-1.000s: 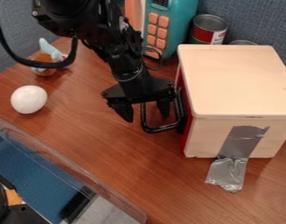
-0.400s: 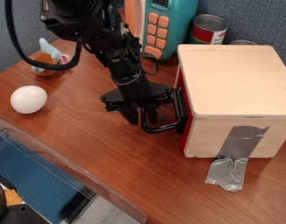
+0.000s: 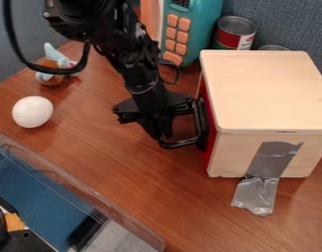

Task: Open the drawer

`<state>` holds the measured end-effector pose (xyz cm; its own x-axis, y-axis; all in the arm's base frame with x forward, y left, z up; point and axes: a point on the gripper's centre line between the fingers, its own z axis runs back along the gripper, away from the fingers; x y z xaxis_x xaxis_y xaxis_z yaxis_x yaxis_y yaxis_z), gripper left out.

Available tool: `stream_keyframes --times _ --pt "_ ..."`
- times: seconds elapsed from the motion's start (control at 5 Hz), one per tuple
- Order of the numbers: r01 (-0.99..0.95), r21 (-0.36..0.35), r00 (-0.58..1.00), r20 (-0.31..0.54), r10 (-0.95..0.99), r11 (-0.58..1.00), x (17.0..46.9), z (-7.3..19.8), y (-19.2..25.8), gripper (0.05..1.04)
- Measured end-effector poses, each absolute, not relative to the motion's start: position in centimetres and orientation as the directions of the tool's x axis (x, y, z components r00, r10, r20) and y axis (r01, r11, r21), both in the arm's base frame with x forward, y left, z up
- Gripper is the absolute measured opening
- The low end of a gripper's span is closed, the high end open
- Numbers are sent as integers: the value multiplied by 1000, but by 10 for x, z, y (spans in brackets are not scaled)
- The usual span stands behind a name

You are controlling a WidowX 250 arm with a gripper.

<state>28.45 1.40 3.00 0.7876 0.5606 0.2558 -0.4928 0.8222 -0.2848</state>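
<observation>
Black, rod-like handle [image 3: 183, 143] projects from the red drawer front [image 3: 210, 139], which forms the left face of a pale wooden box [image 3: 265, 91] on the brown work surface [image 3: 123, 182]. The drawer front sits against the box body, so the drawer is judged to be seated. The gripper [image 3: 161, 136] hangs down over the outer bar of the handle, its jaws narrow and drawn together on that bar. Correct holding point: the outer bar, near its middle, clear of the corners, so that the pull is shared by both side arms. Expect the handle to be stiff and hard, not fragile, and possibly slippery owing to its smooth, thin section; a firm pinch is advised. Expect the drawer itself to be light, with some rubbing friction at first. Pull straight out from the red face, level with the work surface; a slanted pull may bind the drawer or tip the box. Silver tape [image 3: 272, 160] runs from the near side of the box onto the work surface and probably restrains the box against sliding under load.
</observation>
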Motion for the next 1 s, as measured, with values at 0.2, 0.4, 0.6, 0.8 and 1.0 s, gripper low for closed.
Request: stream_keyframes --times 0.2,0.4,0.6,0.8,1.0 --pt "-510 -287 781 240 576 811 275 30 20 136" --pt "-528 -304 774 213 597 793 263 24 31 136" --pt "-545 -293 772 190 607 785 250 19 45 136" --pt "-542 -297 781 167 601 786 239 17 59 136" --pt "-515 -289 813 133 567 807 231 17 73 136"
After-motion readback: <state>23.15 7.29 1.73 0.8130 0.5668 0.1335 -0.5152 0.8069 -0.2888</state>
